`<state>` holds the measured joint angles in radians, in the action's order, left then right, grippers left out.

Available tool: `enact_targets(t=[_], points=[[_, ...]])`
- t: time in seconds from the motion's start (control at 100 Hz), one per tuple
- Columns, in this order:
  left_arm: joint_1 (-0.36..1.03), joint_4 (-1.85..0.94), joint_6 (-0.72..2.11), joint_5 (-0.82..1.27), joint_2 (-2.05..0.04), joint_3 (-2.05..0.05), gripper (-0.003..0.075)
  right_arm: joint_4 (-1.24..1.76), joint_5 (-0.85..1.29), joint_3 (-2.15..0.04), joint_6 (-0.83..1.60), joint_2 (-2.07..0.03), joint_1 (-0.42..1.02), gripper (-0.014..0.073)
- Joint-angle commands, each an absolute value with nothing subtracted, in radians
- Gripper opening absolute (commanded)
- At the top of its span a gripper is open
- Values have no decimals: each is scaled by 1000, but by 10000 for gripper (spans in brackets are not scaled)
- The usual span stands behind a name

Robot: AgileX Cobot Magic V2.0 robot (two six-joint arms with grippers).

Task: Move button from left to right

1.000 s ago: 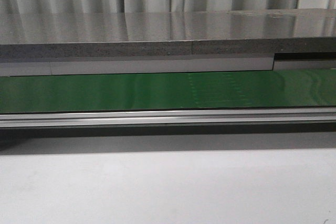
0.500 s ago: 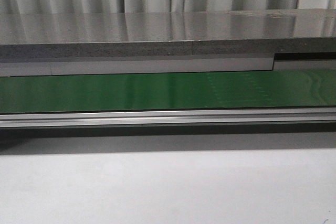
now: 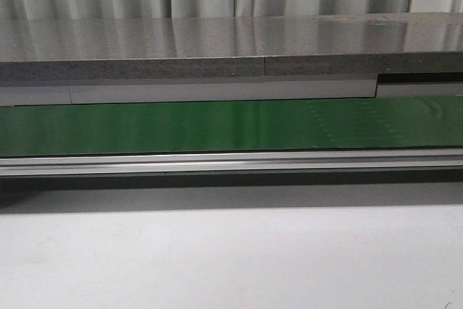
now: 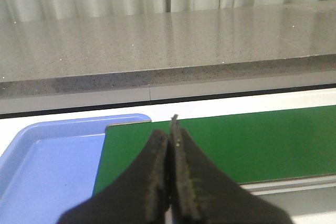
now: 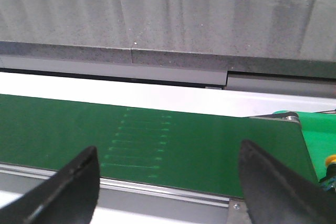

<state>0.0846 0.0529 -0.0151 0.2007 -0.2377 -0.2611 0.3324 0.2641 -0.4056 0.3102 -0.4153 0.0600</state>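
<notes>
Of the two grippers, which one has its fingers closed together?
The left gripper: its two black fingers press together with no gap, above the green belt. The right gripper has its fingers wide apart.

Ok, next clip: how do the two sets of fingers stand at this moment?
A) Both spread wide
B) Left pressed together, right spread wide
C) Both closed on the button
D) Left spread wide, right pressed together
B. In the left wrist view the left gripper has its fingers pressed together over the green belt, with nothing between them. In the right wrist view the right gripper has its fingers far apart.
</notes>
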Motion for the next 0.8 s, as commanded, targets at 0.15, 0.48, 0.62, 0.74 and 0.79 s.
enact_targets(t=[0.15,0.48,0.62,0.74,0.79], points=[[93,51,-15,120,-247,-287,-20,345,222,-422,312,-334,61,550],[93,51,-15,120,-247,-287,-20,345,226,-422,312,-334,61,177],[93,51,-15,120,-247,-287,-20,345,225,-422,312,-334,61,-72],[93,51,-15,120,-247,-287,-20,345,225,-422,312,-334,61,-68],[93,51,-15,120,-247,-287,-20,345,225,-422,312,-334,61,-68]])
